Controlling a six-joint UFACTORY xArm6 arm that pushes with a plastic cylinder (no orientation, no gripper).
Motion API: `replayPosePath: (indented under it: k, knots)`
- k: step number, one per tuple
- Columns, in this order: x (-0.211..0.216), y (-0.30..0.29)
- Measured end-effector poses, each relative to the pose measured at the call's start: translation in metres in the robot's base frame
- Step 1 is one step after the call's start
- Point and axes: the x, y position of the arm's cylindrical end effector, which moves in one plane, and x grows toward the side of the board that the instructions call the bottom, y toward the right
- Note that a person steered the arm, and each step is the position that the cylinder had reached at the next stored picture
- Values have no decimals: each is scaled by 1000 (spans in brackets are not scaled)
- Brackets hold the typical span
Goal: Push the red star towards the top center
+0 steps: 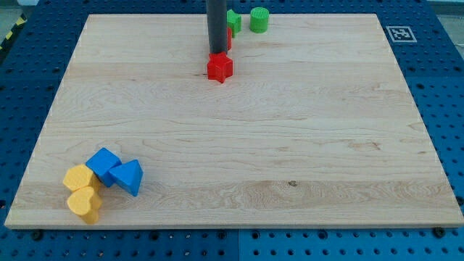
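The red star (pixel 220 67) lies on the wooden board (pixel 290 145) near the view's top centre. My rod comes down from the view's top edge and my tip (pixel 217 52) stands just above the star in the view, touching or almost touching its upper edge. Behind the rod a second red block (pixel 229 38) is partly hidden. A green block (pixel 234 19) peeks out to the right of the rod, and a green cylinder (pixel 259 19) stands to its right at the top edge.
At the view's bottom left sits a cluster: a blue cube (pixel 104 165), a blue triangular block (pixel 129 176), a yellow block (pixel 78 177) and a yellow heart-like block (pixel 85 204). A fiducial marker (pixel 398 33) sits just outside the board's top right corner.
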Motion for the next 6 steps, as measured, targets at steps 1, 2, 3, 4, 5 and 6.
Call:
replayPosePath:
  k: [1, 2, 3, 4, 5, 6]
  knots:
    - [-6, 0]
    - [23, -35]
    - [72, -57]
    - [77, -35]
    - [67, 2]
    - [59, 26]
